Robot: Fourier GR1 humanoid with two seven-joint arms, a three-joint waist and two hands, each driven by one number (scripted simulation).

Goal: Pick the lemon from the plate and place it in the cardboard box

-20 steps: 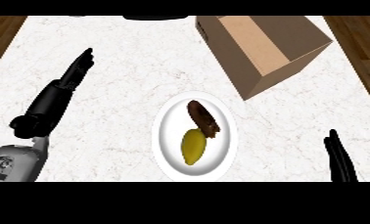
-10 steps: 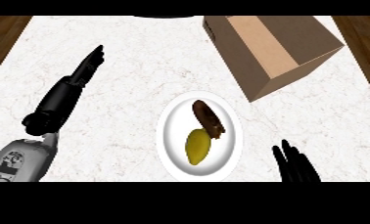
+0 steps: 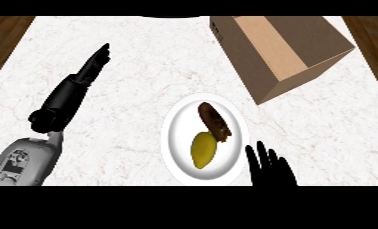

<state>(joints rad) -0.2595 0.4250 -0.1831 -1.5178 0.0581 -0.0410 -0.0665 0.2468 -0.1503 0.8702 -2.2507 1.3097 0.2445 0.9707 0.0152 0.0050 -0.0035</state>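
Marble counter (image 3: 133,73) under everything. Box (image 3: 277,53) at upper right, tilted, open side turned away from the plate; no readable print. Plate (image 3: 176,140) at centre, carrying lemon (image 3: 204,149) touching a brown item (image 3: 214,121). Left hand (image 3: 90,69) flat, outstretched, empty. Right hand (image 3: 267,167) just beside the plate, fingers straight, empty, likely poised to grasp.

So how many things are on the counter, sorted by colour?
Yellow: 1, the lemon
Dark brown: 1, the long brown food beside it
White: 1, the plate
Tan: 1, the cardboard box
Total: 4
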